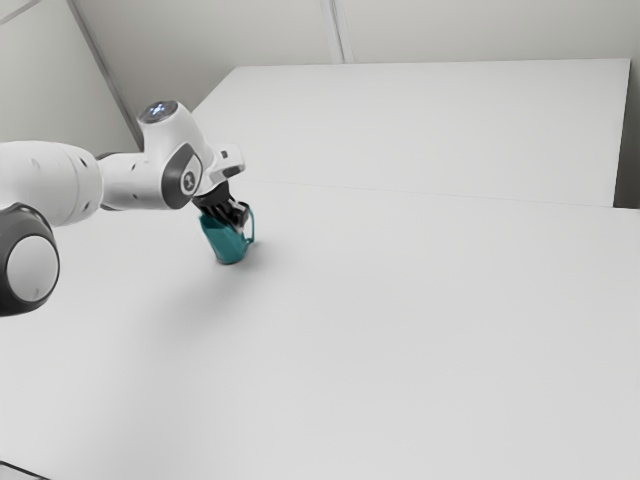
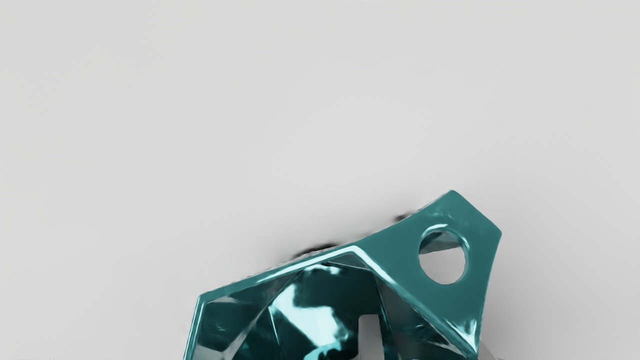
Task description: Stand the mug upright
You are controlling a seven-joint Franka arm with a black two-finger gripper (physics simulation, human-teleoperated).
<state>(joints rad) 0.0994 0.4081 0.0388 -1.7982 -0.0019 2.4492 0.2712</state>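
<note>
Operator: State the condition of the jaws.
Technician: Open or closed, I cannot tell. The gripper [image 1: 234, 213] is at the mouth [image 2: 300, 310] of the mug [image 1: 228, 246], left of the frame.
Operator: Orientation?
Technician: Long axis runs downward from the jaws, near upright; base [image 1: 230, 261] lowest, over the worktop [image 1: 400, 350]; handle [image 1: 252, 225] frame right. It fits levelling in hand or final placement. Either way, axis vertical governs.

White arm [image 1: 185, 145] above teal mug [image 1: 226, 246]

The white arm [image 1: 128, 181] reaches from the exterior view's left, wrist [image 1: 178, 160] bent downward.
</note>
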